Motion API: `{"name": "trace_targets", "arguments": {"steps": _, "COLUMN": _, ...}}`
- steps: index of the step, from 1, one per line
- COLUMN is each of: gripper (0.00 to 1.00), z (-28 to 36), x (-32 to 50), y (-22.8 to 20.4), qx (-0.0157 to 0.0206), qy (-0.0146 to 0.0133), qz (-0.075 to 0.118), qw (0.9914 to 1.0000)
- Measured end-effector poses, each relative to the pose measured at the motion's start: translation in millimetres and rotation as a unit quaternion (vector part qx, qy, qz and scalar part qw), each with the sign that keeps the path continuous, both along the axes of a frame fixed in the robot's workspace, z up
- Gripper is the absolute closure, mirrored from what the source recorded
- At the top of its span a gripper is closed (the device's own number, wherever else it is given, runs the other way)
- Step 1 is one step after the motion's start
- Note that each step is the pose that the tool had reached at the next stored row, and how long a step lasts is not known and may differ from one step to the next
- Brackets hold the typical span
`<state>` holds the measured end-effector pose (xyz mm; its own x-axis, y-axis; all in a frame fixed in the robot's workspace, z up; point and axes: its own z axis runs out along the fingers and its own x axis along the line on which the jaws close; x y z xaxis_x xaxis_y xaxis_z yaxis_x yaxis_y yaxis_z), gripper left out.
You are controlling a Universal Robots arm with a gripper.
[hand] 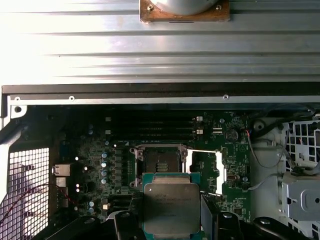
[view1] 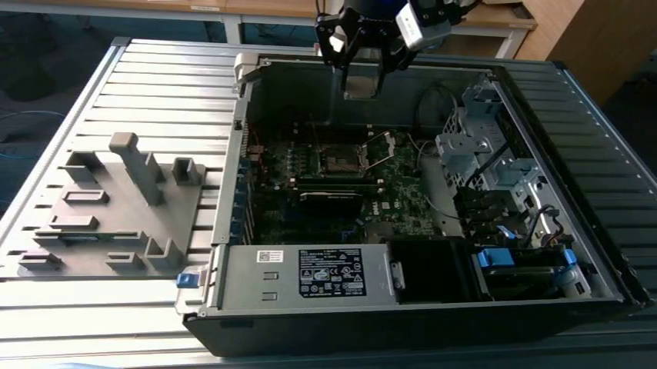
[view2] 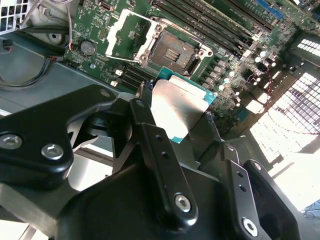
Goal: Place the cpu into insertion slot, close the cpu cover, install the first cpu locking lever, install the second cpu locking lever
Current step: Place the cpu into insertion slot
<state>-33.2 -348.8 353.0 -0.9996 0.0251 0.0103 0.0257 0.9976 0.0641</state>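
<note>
Tool (view2: 176, 119) clamped on cpu (hand: 171, 205), metal top twd wrist cams; insertion slot (hand: 161, 162) uncovered.

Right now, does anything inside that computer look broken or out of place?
Nothing stands out. The cpu is held in the gripper above the board, the insertion slot is bare, and the cpu cover stands open beside it.

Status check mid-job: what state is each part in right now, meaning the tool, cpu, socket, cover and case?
tool: shut on the cpu
cpu: gripped, up in the air, not seated
socket: empty, uncovered
cover: swung open beside the socket
computer case: side open
</note>
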Motion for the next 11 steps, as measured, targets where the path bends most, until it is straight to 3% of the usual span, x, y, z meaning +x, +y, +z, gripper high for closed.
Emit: {"name": "trace_targets", "arguments": {"steps": 11, "gripper": 0.46, "z": -5.5, "x": 0.0, "y": 0.0, "qx": 0.0000, "qy": 0.0000, "qz": 0.000, "qw": 1.00000}}
